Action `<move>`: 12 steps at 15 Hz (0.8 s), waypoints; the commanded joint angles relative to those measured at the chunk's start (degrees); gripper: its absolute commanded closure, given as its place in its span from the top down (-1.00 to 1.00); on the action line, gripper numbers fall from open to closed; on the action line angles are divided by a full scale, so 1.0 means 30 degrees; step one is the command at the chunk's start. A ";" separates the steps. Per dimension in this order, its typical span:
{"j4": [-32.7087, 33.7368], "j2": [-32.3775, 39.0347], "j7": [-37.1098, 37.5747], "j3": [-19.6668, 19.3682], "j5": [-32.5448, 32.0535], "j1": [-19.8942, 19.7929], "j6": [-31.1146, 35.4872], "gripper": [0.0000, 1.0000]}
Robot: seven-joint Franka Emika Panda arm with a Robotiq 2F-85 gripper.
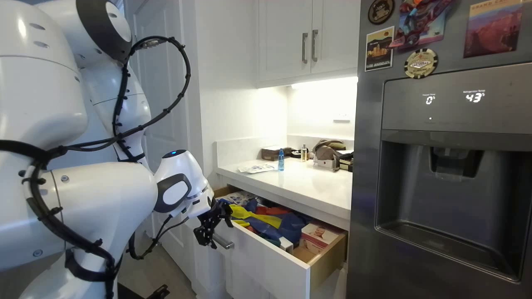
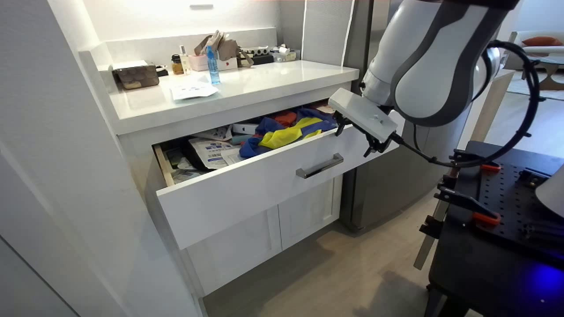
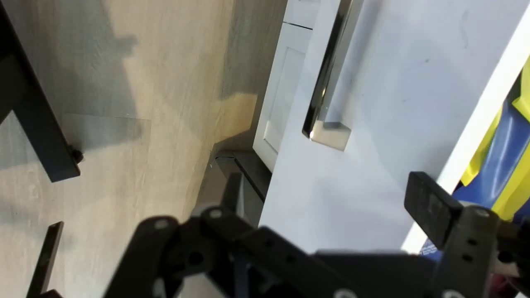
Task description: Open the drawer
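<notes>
The wide white drawer (image 1: pixel 270 259) stands pulled out under the counter; its front also shows in an exterior view (image 2: pixel 229 193) and in the wrist view (image 3: pixel 352 186). Its silver bar handle (image 2: pixel 320 166) lies horizontal on the front; it also shows in the wrist view (image 3: pixel 331 78). Inside, yellow and blue items (image 2: pixel 286 134), packets and a box (image 1: pixel 319 236) show. My gripper (image 2: pixel 354 140) is open and empty at the drawer front, to one side of the handle. In the wrist view, the jaws (image 3: pixel 331 194) are wide apart, one finger over the front's top edge; contact cannot be told.
The white counter (image 2: pixel 264 90) above holds a blue bottle (image 2: pixel 213 66), a brown case and other small things. A grey fridge (image 1: pixel 440 174) stands beside the drawer. White cabinet doors (image 2: pixel 304 215) are below. A black table (image 2: pixel 493 229) bears the robot's base.
</notes>
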 commanded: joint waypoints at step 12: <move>0.0030 -0.1211 -0.1064 -1.0243 -0.0128 0.8494 -0.3777 1.00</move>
